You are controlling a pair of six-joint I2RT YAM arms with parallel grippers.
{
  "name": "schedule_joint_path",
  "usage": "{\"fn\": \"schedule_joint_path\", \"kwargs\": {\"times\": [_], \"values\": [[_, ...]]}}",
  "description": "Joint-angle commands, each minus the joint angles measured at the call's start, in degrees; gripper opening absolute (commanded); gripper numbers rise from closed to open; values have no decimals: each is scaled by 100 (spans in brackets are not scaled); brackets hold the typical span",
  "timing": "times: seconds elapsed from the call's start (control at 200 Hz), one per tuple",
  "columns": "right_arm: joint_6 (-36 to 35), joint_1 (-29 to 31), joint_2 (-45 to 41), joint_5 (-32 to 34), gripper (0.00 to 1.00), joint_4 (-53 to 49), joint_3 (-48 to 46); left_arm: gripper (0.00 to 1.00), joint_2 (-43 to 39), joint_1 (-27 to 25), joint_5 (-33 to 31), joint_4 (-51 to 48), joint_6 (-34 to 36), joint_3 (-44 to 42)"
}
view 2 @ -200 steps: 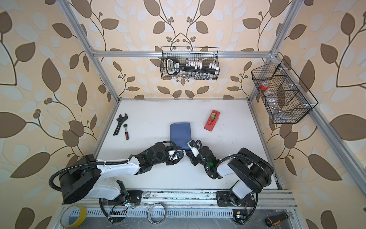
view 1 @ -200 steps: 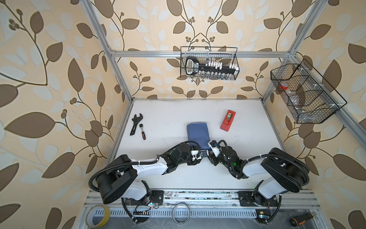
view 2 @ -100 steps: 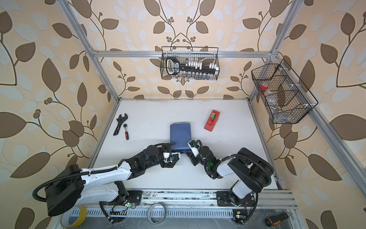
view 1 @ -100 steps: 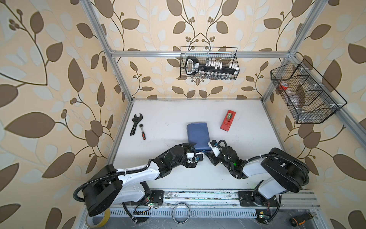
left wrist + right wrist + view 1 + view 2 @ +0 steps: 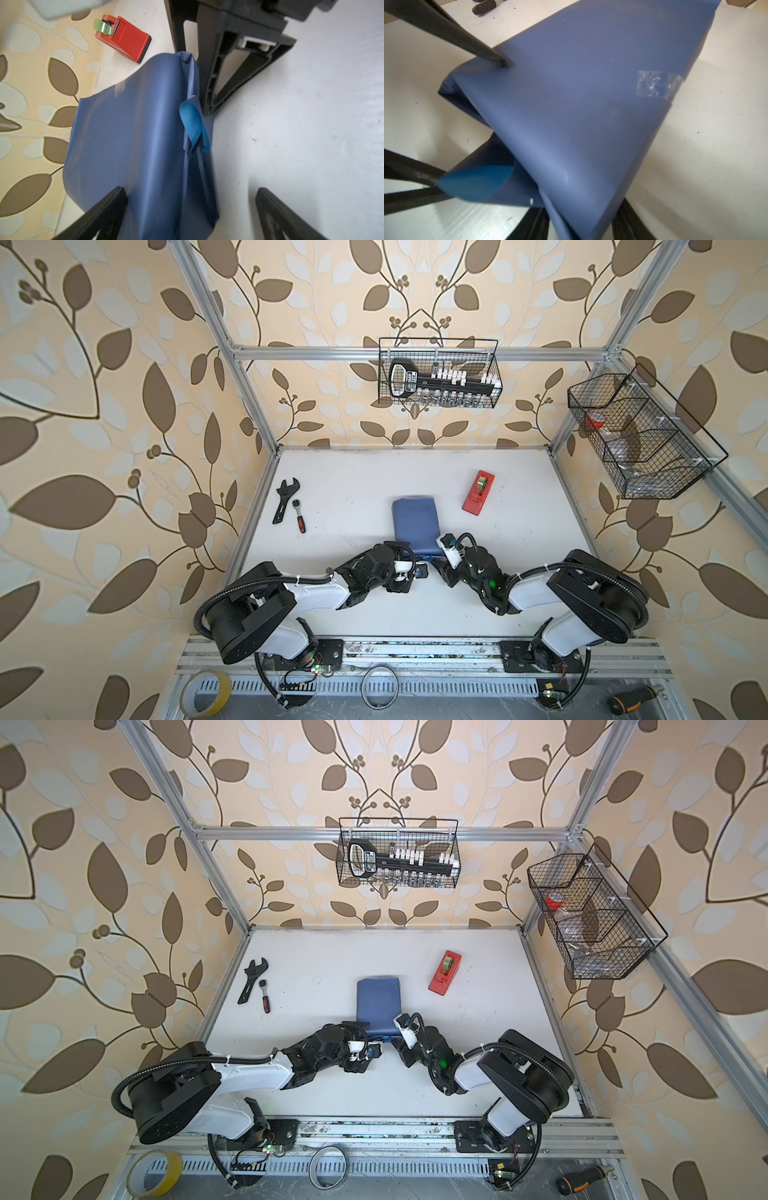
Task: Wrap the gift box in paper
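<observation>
The gift box is hidden inside the paper point(image 5: 417, 524) point(image 5: 379, 1002), a slate-blue parcel in the middle of the table with its right seam taped. At the parcel's near end a light-blue flap point(image 5: 191, 122) point(image 5: 475, 182) curls out. My left gripper point(image 5: 417, 568) point(image 5: 190, 188) is open wide at that end. One of its fingers point(image 5: 500, 60) rests on the paper's top and the other is out over the table. My right gripper point(image 5: 440, 549) point(image 5: 579, 222) is at the near right corner, its jaws pressed on either side of the folded paper.
A red tape dispenser point(image 5: 478, 492) point(image 5: 124, 39) lies right of the parcel. A wrench point(image 5: 284, 499) and a ratchet point(image 5: 299, 519) lie at the far left. Wire baskets hang on the back wall point(image 5: 438, 373) and the right wall point(image 5: 640, 435).
My left gripper has opened wide and let go of the parcel's near end, drawing back a little. My right gripper stays at the corner, its jaws slightly narrower.
</observation>
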Motion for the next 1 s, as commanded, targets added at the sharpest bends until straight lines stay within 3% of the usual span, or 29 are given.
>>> {"fn": "schedule_joint_path", "kwargs": {"times": [0.0, 0.47, 0.994], "values": [[-32, 0, 115, 39, 46, 159, 143, 99, 202, 89, -177, 649, 310, 189], [-19, -5, 97, 51, 45, 135, 152, 93, 599, 472, 138, 1228, 210, 26], [4, -57, -182, 81, 47, 35, 35, 73, 945, 661, 423, 1313, 15, 116]]}}
